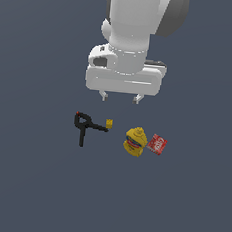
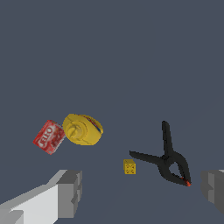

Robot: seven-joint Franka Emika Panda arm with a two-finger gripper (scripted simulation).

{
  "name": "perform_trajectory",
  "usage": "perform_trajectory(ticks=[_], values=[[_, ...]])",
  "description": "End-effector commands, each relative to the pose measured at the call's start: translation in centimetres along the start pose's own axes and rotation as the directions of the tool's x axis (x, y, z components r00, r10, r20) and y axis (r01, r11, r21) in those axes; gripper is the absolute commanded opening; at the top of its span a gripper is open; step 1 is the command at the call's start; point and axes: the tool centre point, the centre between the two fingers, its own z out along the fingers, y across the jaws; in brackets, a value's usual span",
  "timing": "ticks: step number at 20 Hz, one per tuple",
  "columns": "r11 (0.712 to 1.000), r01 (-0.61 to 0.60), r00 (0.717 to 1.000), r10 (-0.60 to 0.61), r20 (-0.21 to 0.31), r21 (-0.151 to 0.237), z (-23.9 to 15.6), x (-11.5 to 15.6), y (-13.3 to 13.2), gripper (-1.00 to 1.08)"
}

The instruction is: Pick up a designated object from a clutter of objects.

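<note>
On the dark grey-blue bench (image 1: 26, 179), going from the exterior view's left to its right, the first item is a black plastic spring clamp with a small red tip (image 1: 84, 127), lying flat with its two handles splayed and one handle reaching toward the next item. Just beside that handle's end sits a tiny yellow cube (image 1: 109, 122); whether the two touch cannot be told. Further right, a little apart, stands a yellow plastic mustard bottle with a blue and red label (image 1: 135, 141), seen from above with its cap toward the camera in the wrist view. Just beside the bottle, on its right in the exterior view, lies the small flat red rectangular box with white lettering (image 1: 157, 144), tilted at an angle; it looks very close to the bottle, perhaps touching it. The white robot arm (image 1: 129, 39) hangs above the bench behind the row of items, and its pincer (image 1: 120, 97) is released, its two short grey fingers (image 2: 70, 192) spread wide and holding nothing, well apart from the red box and positioned above the gap between the cube and the bottle.
</note>
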Motion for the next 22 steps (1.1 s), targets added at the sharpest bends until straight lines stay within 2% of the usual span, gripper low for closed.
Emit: perform_trajectory(ticks=[1, 9, 16, 22], values=[[1.000, 0.000, 1.000, 0.000, 0.000, 0.000, 0.0, 0.0, 0.0, 1.00], [0.999, 0.025, 1.000, -0.025, 0.010, 0.020, -0.1, 0.2, -0.8, 1.00], [1.000, 0.018, 1.000, -0.018, 0.010, 0.020, 0.1, 0.3, -1.0, 1.00], [1.000, -0.018, 1.000, 0.018, 0.014, 0.018, 1.5, 0.6, -2.2, 1.00]])
